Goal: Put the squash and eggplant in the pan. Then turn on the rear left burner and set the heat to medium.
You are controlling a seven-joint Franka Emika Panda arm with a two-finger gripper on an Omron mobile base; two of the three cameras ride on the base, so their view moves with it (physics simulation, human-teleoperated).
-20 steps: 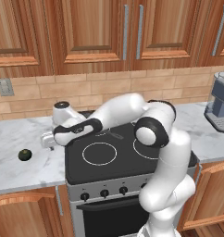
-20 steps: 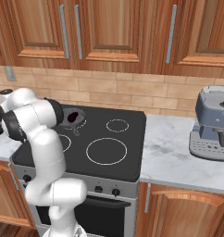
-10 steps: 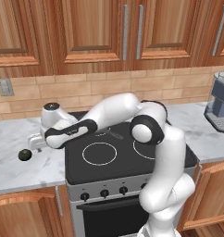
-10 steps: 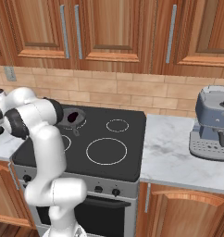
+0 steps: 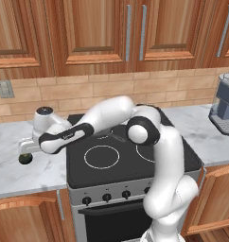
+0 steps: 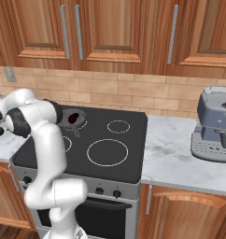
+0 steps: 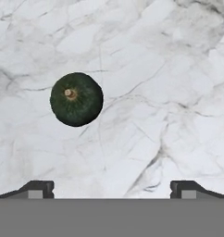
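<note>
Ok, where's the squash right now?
The squash sits on the marble counter left of the stove, under the open claw. In the hand view it lies left of centre, above the fingertips.

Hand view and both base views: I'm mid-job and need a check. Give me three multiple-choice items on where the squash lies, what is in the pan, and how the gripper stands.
1. Where does the small round dark green squash lie?
A. in the frying pan
B. on the white marble counter left of the black cooktop
C. beside the coffee machine

2. What lies in the small round dark grey frying pan?
A. a glossy dark purple eggplant
B. two green squashes
C. a red tomato

3. How is the gripper?
A. shut on the squash
B. shut on the pan handle
C. open, above the squash, which lies free

Answers: 1 B, the hand view shows it on bare marble. 2 A, the right base view shows a dark purplish shape inside the pan. 3 C, the fingertips stand wide apart with the squash untouched beyond them.
</note>
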